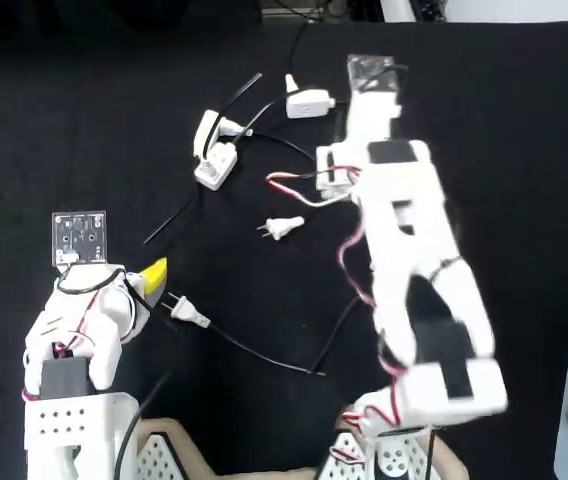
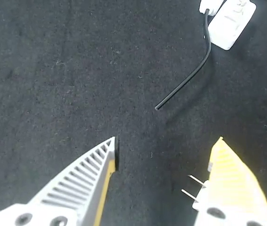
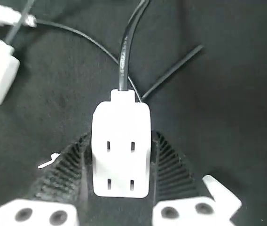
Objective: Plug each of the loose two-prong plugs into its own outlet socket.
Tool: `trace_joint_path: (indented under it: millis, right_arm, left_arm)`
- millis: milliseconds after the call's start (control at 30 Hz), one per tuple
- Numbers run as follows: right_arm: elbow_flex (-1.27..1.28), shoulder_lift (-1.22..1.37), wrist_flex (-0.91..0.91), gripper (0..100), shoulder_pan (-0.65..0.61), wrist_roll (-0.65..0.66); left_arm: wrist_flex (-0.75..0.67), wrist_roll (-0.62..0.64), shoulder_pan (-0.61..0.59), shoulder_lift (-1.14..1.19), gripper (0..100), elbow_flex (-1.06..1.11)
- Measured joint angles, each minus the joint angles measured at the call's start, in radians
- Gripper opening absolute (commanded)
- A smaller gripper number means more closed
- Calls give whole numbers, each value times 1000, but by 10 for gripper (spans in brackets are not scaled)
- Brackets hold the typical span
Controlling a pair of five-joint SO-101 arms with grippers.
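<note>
left gripper (image 2: 166, 141): lower left of the high view. Fingers are spread wide with nothing between them. One is white and ribbed, the other is the yellow finger (image 2: 232, 181).
corded plug (image 1: 188, 315): white two-prong plug lying flat on the black cloth (image 1: 54, 110), lower left of centre in the high view. It sits near the yellow finger's tip. The prongs point to the upper left and a black cord trails off to the right. In the left wrist view the prongs poke out beside the yellow finger and the body is partly hidden. Can't tell whether it touches the finger.
right gripper (image 3: 121, 141): top centre of the high view. Fingers are closed in narrow, one black ribbed finger on each side of the outlet socket, clamping it.
outlet socket (image 3: 121, 162): white block with two pairs of slots facing the right wrist camera. A black cable leaves its far end.
small plug (image 1: 282, 228): white two-prong plug on the cloth at about the centre of the high view, prongs pointing left. It is close to the right gripper.
second socket (image 1: 215, 166): white block, upper left of centre in the high view, with another white piece just beside it. Can't tell what that piece is.
thin cable (image 2: 190, 77): black, runs from the second socket and stops at a bare end on the cloth.
</note>
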Motion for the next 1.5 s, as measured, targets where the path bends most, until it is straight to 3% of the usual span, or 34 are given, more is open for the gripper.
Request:
trace_joint_path:
  millis: [133, 267, 400, 700, 1167, 1500]
  right_arm:
    - [71, -176, 2, 12, -3, 3]
    - [137, -338, 2, 11, -28, 104]
    - [178, -497, 2, 11, -103, 224]
    - [186, -726, 78, 11, -334, 344]
    - [265, -445, 129, 11, -506, 660]
    - [319, -143, -44, 11, -508, 842]
  left_arm:
    - [0, 0, 0, 0, 310, 0]
    - [0, 0, 0, 0, 310, 0]
    - [0, 0, 0, 0, 310, 0]
    - [0, 0, 0, 0, 310, 0]
    - [0, 0, 0, 0, 310, 0]
    - [0, 0, 0, 0, 310, 0]
